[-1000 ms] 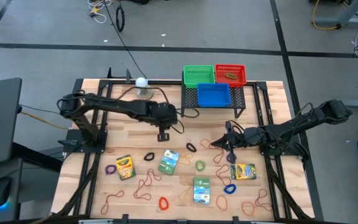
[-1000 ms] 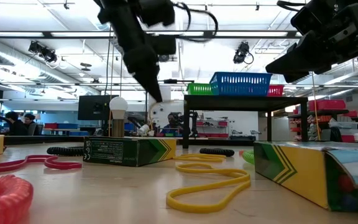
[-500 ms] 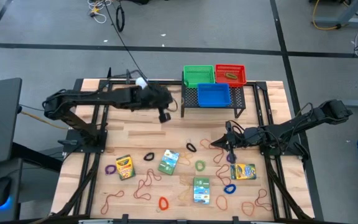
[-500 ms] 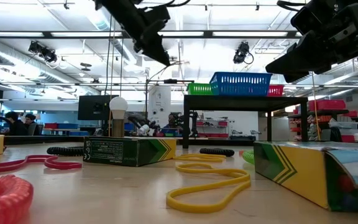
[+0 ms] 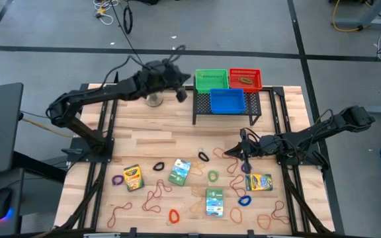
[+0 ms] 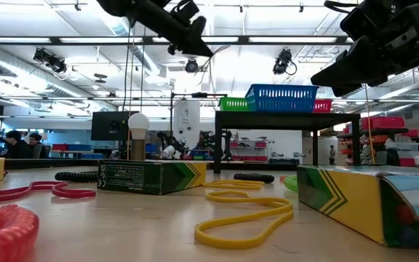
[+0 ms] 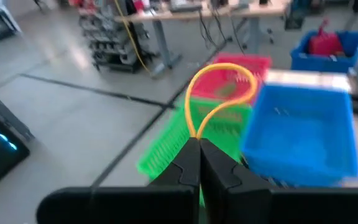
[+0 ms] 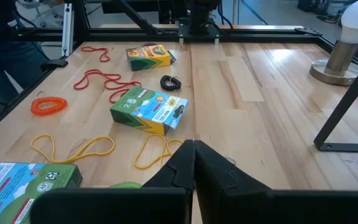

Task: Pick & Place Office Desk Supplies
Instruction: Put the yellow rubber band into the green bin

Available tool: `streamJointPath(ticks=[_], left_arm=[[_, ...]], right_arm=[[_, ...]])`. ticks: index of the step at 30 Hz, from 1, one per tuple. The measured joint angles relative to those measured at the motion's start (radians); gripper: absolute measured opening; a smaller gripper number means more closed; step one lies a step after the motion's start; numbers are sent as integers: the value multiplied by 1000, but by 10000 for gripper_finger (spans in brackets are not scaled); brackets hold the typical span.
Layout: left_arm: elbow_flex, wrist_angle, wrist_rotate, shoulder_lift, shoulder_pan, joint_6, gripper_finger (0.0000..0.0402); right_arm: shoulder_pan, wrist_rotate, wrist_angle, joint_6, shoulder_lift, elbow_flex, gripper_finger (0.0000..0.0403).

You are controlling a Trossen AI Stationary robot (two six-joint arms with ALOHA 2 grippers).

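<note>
My left gripper (image 5: 181, 93) (image 7: 199, 149) hangs high over the table's far edge, just left of the green basket (image 5: 211, 80), and is shut on a yellow-orange rubber band (image 7: 224, 92). My right gripper (image 5: 244, 156) (image 8: 193, 154) is shut with nothing in it, above the table's right middle. Loose supplies lie flat on the wooden table (image 5: 144, 135): crayon boxes (image 5: 179, 171) (image 5: 133, 177) (image 5: 258, 182), reddish rubber bands (image 5: 152, 197) and small coloured loops (image 5: 213, 176). My left gripper pinches one end of the band's loop (image 7: 195, 133) between its two fingertips. The fingers come nearly level from the table's left. The rest of the band stands out past the fingertips as an open loop, lifted clear of everything.
A black mesh rack (image 5: 202, 109) at the far middle carries a green, a red (image 5: 245, 78) and a blue basket (image 5: 227, 100). A white ball on a round stand (image 6: 137, 135) stands at the far edge, below my left arm. Bare wood lies between the rack and the supplies.
My left gripper has risen from over the table's middle and swung toward the far edge and the green basket. It has tipped up from pointing down to nearly level and has stayed shut. My right arm has kept still.
</note>
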Motion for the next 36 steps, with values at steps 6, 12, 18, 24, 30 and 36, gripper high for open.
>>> streamJointPath(ticks=[6, 12, 18, 24, 30, 36], left_arm=[[171, -8, 62, 110, 32, 28, 1], [379, -85, 121, 272, 43, 24, 1], [557, -238, 140, 431, 44, 29, 1], [674, -382, 141, 556, 63, 25, 1], [706, -464, 144, 615, 74, 10, 1], [707, -487, 145, 615, 88, -13, 1]], right_arm=[[0, -1, 0, 0, 0, 0, 11], [0, -7, -1, 0, 0, 0, 11], [0, -11, -2, 0, 0, 0, 11], [0, -15, -3, 0, 0, 0, 11], [0, -16, -3, 0, 0, 0, 11], [0, -18, -2, 0, 0, 0, 11]])
